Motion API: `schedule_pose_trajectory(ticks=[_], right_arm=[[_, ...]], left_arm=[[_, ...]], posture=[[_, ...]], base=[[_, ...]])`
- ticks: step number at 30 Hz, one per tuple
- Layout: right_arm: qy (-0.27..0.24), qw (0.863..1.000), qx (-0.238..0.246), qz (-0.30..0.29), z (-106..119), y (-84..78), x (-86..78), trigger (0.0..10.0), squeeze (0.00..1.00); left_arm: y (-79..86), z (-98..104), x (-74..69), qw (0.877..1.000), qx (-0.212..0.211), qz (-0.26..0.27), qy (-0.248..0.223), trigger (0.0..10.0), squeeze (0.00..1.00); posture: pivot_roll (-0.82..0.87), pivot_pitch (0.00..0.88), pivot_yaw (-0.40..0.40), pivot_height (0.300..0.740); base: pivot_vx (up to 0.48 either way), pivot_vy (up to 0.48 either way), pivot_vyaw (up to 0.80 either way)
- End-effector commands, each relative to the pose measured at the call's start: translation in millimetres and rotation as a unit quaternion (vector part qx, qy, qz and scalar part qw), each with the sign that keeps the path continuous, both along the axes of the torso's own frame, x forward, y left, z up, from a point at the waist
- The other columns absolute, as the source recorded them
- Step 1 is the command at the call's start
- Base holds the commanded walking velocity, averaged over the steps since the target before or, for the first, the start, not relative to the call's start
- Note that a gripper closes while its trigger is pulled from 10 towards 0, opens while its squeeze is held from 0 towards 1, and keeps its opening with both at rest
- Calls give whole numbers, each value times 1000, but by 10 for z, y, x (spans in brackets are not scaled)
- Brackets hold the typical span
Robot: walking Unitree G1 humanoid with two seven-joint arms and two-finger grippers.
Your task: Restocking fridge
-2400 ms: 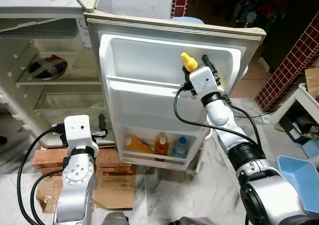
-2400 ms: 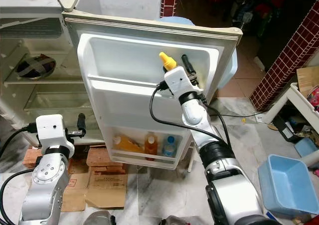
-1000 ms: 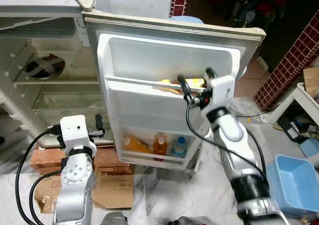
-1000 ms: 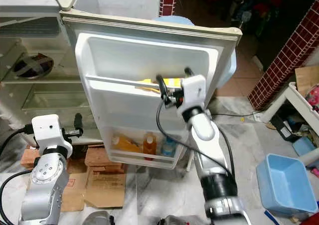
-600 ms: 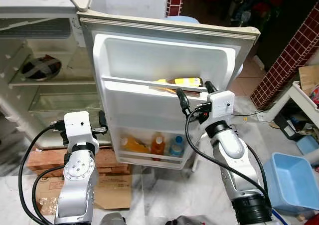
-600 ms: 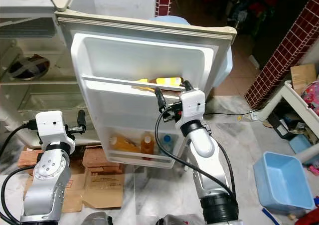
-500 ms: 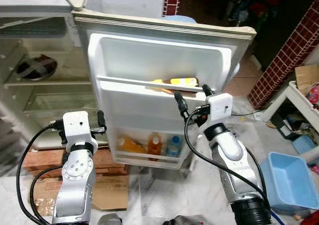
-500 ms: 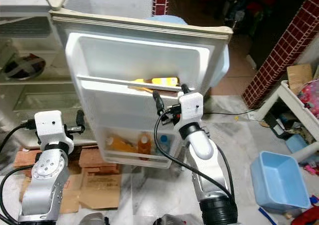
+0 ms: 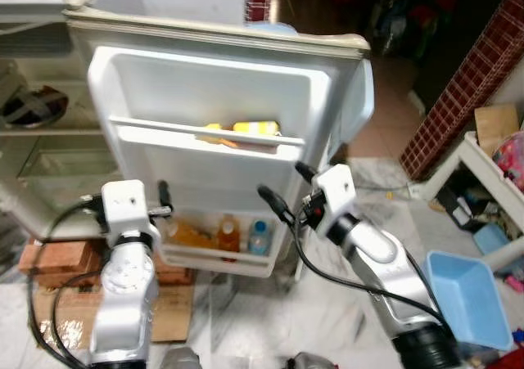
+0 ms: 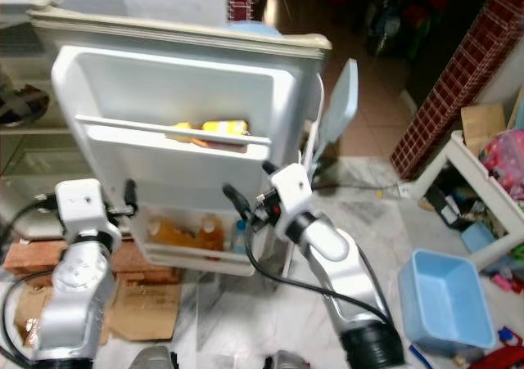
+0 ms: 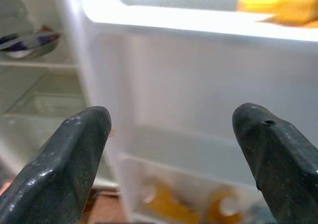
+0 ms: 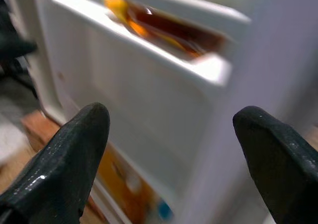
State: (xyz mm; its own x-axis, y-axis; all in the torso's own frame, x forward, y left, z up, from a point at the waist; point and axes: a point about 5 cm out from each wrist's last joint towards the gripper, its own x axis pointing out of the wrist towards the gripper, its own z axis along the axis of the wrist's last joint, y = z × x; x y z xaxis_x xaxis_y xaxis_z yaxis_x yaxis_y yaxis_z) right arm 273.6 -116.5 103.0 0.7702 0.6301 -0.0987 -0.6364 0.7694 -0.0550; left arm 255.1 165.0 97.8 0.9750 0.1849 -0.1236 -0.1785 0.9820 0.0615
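Note:
The fridge door (image 9: pixel 221 74) stands open before me. A yellow-capped bottle (image 9: pixel 246 128) of amber liquid lies on its side in the upper door shelf, also seen in the right wrist view (image 12: pixel 164 33). Orange bottles (image 9: pixel 228 231) and a small water bottle (image 9: pixel 259 236) stand in the bottom door shelf. My right gripper (image 9: pixel 288 187) hangs open and empty below that upper shelf, a little out from the door. My left gripper (image 11: pixel 169 149) is open and empty near the door's lower left edge, one finger (image 9: pixel 164 195) showing beside its white wrist.
The fridge body (image 9: pixel 33 148) at left has glass shelves and a bowl (image 9: pixel 29 107). Bricks (image 9: pixel 49 254) and flattened cardboard (image 9: pixel 172 320) lie on the floor under it. A blue tub (image 9: pixel 471 295), a white table (image 9: pixel 491 164) and a red tiled wall (image 9: pixel 467 83) are at right.
My right gripper has let go of the yellow-capped bottle, which now lies in the upper door shelf, and has drawn back and down. The camera has shifted, sliding the fridge leftward.

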Motion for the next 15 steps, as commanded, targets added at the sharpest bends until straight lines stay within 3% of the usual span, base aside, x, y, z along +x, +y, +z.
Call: schedule_pose_trajectory(ticks=[1, 7, 9, 10, 15], right_arm=[[2, 1000, -1, 17, 10, 20, 41, 10000, 0], [-7, 998, -56, 20, -21, -114, 178, 10000, 0], [-16, 997, -71, 2, -10, -145, 244, 10000, 0], [-25, 996, -81, -39, 17, -195, 353, 10000, 0], [-47, 990, -82, -102, 142, -239, 575, 10000, 0]], left_arm=[[92, 29, -8, 1000, 7, 18, -8, 10000, 0], [156, 21, -25, 999, 12, 41, -3, 10000, 0], [177, 9, -28, 999, 14, 50, 3, 10000, 0], [218, -13, -32, 998, 13, 63, 12, 10000, 0], [386, -95, -79, 994, 20, 97, 40, 10000, 0]], posture=[[57, 0, -39, 740], [62, 0, -36, 740], [64, 0, -36, 740], [68, 0, -35, 740], [80, 0, -36, 740]], base=[[0, 0, 0], [0, 0, 0], [0, 0, 784], [0, 0, 781], [0, 0, 769]])
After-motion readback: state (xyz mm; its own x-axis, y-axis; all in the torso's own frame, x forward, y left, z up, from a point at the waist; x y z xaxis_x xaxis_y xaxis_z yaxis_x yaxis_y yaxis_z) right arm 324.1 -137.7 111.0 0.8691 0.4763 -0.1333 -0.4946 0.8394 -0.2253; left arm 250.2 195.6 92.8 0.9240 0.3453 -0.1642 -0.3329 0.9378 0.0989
